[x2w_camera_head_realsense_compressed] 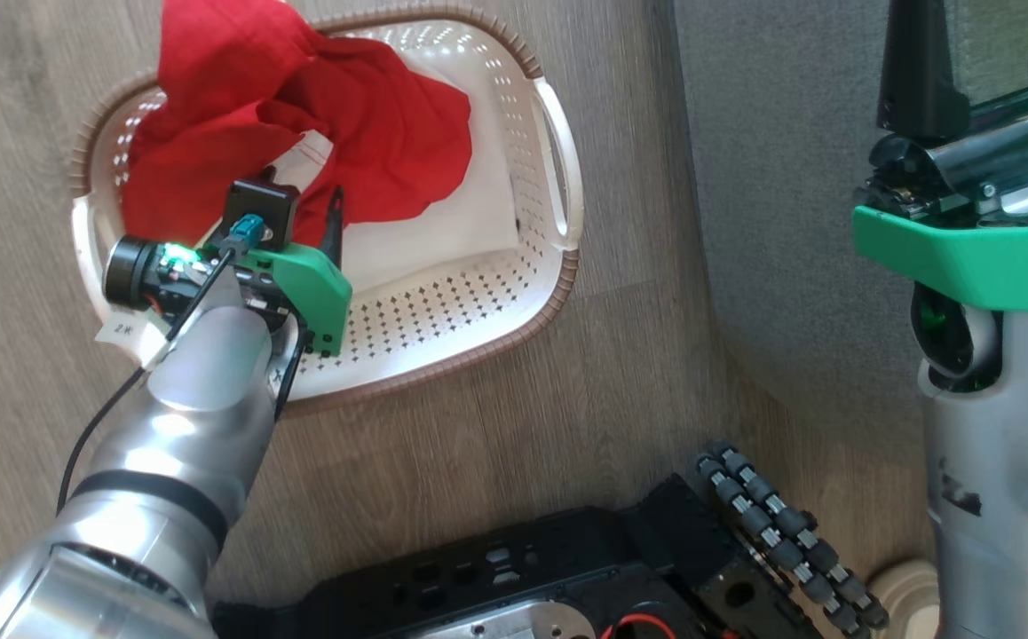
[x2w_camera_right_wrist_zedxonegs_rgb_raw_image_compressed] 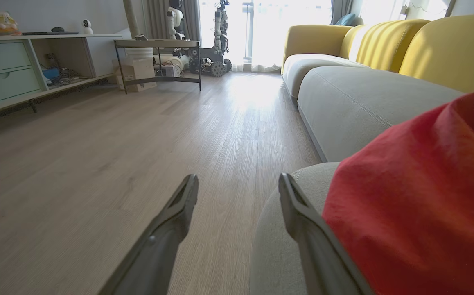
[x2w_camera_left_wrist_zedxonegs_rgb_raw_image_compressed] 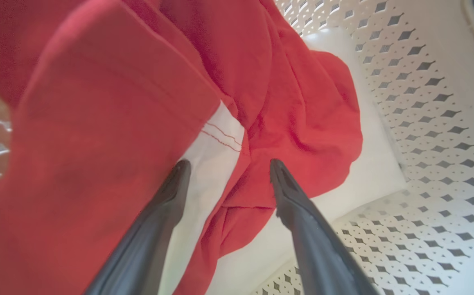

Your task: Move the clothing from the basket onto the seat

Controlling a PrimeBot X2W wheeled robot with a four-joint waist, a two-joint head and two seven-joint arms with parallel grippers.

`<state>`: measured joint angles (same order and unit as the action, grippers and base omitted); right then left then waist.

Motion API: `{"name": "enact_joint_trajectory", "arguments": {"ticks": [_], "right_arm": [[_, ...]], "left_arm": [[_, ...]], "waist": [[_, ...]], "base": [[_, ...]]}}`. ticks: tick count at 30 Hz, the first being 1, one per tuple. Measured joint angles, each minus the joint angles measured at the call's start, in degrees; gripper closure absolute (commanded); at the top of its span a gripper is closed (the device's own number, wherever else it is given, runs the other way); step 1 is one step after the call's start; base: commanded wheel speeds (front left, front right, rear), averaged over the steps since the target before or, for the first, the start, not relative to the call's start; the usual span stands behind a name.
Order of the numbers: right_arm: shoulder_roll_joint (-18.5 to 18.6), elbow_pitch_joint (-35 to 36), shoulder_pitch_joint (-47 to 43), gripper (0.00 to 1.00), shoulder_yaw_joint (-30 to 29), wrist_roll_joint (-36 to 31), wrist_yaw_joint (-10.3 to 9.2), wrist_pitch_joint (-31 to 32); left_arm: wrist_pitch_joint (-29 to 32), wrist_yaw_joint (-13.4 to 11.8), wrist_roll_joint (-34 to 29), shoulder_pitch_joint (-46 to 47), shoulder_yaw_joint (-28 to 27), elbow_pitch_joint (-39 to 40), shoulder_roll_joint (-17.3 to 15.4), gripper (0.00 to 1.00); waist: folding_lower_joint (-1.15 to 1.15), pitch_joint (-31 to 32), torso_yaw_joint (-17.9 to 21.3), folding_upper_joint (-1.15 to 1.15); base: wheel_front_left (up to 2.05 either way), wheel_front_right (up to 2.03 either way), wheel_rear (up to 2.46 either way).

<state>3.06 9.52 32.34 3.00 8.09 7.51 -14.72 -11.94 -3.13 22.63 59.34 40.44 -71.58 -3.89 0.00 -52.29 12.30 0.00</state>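
Left hand (x2w_camera_left_wrist_zedxonegs_rgb_raw_image_compressed: 226, 164): fingers spread wide inside the basket (x2w_camera_head_realsense_compressed: 443, 311), tips just over the clothing, nothing gripped.
Right hand (x2w_camera_right_wrist_zedxonegs_rgb_raw_image_compressed: 237, 180): fingers wide apart, empty, well away from the basket.
Clothing (x2w_camera_head_realsense_compressed: 301, 106): red heap in the basket's left end.
Seat (x2w_camera_head_realsense_compressed: 771, 177): right of the basket; a red piece (x2w_camera_right_wrist_zedxonegs_rgb_raw_image_compressed: 417, 196) lies on it.

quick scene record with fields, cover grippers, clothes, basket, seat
basket: on the wood floor, beside the seat
clothing: red with white trim, heaped in the basket
left gripper: open, fingers either side of a fold of the clothing
right gripper: open, empty, at the seat's edge
seat: grey, one red garment appears to lie on it beside the right gripper
task: unfinished, clothing remains in the basket
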Motion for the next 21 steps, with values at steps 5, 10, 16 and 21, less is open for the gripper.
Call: {"name": "enact_joint_trajectory", "arguments": {"ticks": [5,10,16,21], "right_arm": [[0.00,1.58,0.10,0.00,0.33,0.04,0.00,0.00],[0.00,2.65,0.10,0.00,0.92,0.05,0.00,0.00],[0.00,3.96,0.10,0.00,1.20,0.05,0.00,0.00],[0.00,4.23,0.10,0.00,1.19,0.05,0.00,0.00]], "left_arm": [[0.78,-0.62,-0.07,1.44,0.87,-1.22,-0.22,0.00],[2.35,-1.01,-0.38,2.18,1.36,-1.66,-0.30,0.00],[3.12,-1.45,-0.55,2.35,2.08,-1.98,-0.57,0.00],[4.31,-1.45,-0.56,3.33,2.93,-2.23,-0.57,0.60]], "waist": [[0.00,-1.69,0.63,0.00],[0.00,-2.69,1.09,0.00],[0.00,-3.88,1.64,0.00],[0.00,-4.40,1.88,0.00]], "base": [[0.00,0.00,0.00],[0.00,0.00,0.00],[0.00,0.00,0.00],[0.00,0.00,0.00]]}}
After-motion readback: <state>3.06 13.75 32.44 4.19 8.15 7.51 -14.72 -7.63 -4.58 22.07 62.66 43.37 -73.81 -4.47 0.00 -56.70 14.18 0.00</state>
